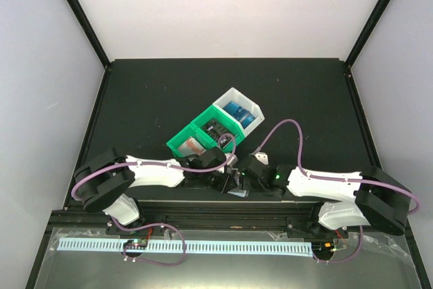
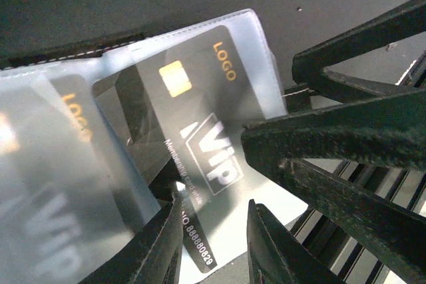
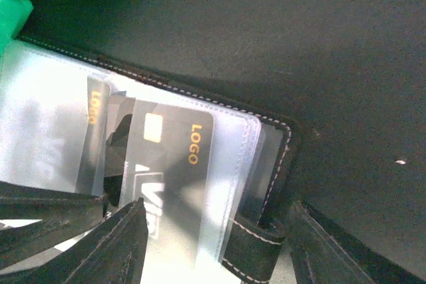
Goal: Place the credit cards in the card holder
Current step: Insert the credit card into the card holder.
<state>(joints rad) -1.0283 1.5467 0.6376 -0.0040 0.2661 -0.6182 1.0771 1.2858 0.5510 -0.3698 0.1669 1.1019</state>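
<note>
Open holder [image 3: 283, 157] by the near table [image 1: 149, 93] edge: black outside, white stitching, frosted sleeves inside. Partway into one sleeve, black card [image 2: 200, 138] with gold LOGO, chip and VIP, numbered end sticking out. In the neighbouring sleeve, second black card [image 2: 70, 164]. In white bin [image 1: 252, 103], blue cards [image 1: 241, 114]; in green bin [image 1: 173, 145], red-and-white card [image 1: 192, 145].

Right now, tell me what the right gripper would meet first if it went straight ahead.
The card holder: its clear pocket holding a black card lies directly ahead of the right gripper. Depth is unclear, so it may already be touching.
</note>
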